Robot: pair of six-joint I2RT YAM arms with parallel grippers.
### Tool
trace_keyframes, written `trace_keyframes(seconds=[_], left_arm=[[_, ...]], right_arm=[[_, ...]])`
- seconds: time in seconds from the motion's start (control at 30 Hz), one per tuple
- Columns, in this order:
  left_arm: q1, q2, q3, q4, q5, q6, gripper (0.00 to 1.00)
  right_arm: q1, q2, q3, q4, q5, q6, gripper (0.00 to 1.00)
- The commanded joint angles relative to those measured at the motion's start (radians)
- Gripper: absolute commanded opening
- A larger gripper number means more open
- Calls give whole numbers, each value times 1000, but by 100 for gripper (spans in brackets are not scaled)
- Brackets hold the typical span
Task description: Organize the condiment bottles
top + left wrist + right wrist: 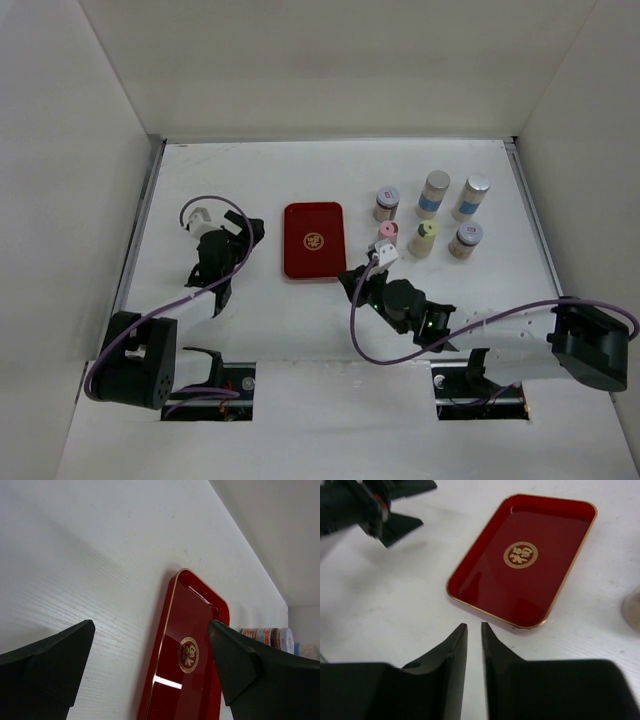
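Right gripper (pixel 474 629) jaws are pinched to a slit with nothing between them. Left gripper (pixel 151 630) jaws are spread wide, empty too. Just ahead of both pairs, lying between them, is the flat red rectangular lacquer tray with a gold rim (pixel 555 540), and there's not one bottle in it. All six small beige cylindrical shaker bottles (pixel 433 194) stand in two rows out past the right jaws' outer side. The pink-capped bottle (pixel 387 233) is closest, just beside that wrist. The danger, I'd say, is that a careless swing clips it and topples its neighbours.
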Motion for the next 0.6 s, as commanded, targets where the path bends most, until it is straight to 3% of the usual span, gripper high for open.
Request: trace_keyframes(seconds=[0.0,0.1,0.3,0.37,0.57], left_arm=[[-19,-75,-46,71,-16,13,100],[-44,-139,-101,93,-34,15,100],[-56,-245,-154,104,-30,21,100],[-56,-262,-157,104,-22,22,100],[-73,-217,-167,124,-21,22,100]], right_arm=[[5,-44,11,54,-17,40,13],[-15,-60,87,-68,6,67,7],[-93,-83,304,-439,166,23,11],[-148,-90,350,-504,180,12,20],[-364,-16,483,-665,122,18,61]])
